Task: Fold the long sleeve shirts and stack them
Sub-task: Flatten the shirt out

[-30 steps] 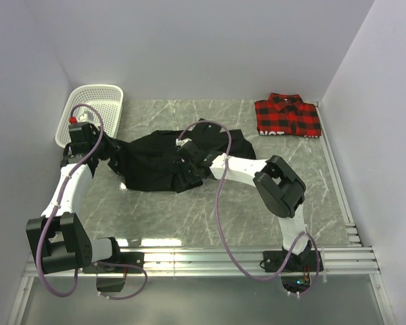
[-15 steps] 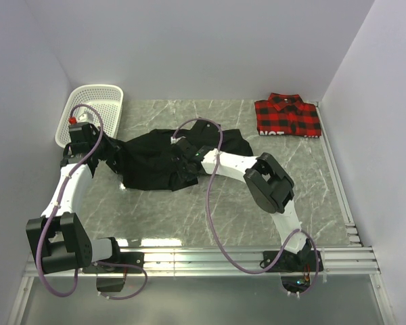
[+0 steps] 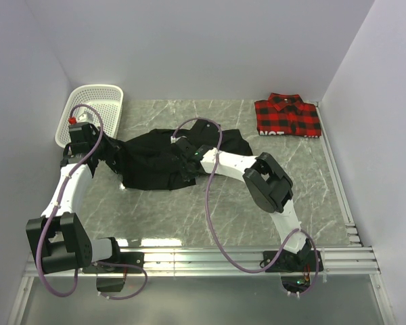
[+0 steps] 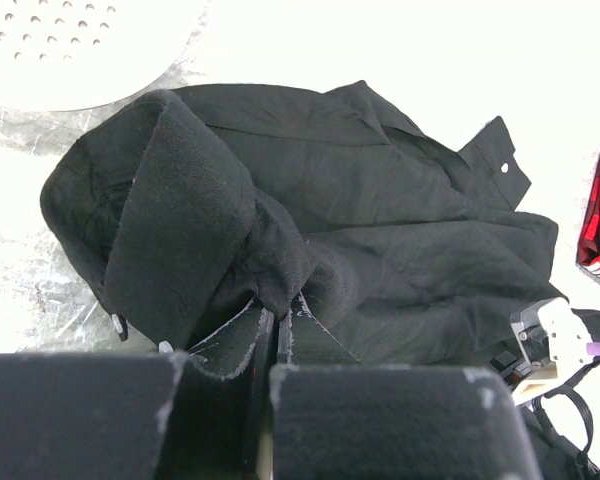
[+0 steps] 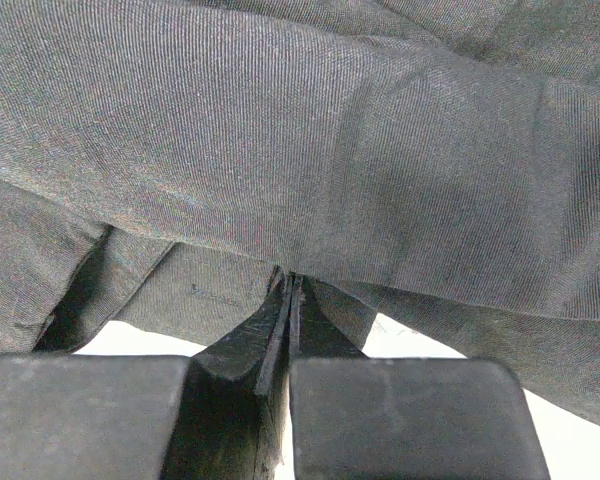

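The black long sleeve shirt (image 3: 152,161) lies crumpled in the middle of the table. My left gripper (image 3: 116,157) is shut on the shirt's left edge; in the left wrist view its jaws (image 4: 277,316) pinch a bunched fold of black shirt (image 4: 380,220). My right gripper (image 3: 184,164) sits low on the shirt's near right part, shut on the fabric. The right wrist view shows its jaws (image 5: 289,283) closed on a fold of the black shirt (image 5: 330,150). The red-and-black plaid shirt (image 3: 287,115) lies folded at the far right corner.
A white mesh basket (image 3: 91,110) stands at the far left, just behind my left wrist. A metal rail (image 3: 338,176) runs along the table's right side. Walls close the table in at the back and on both sides.
My right gripper moved left over the black shirt and closed on its fabric. The left arm kept its grip and place.
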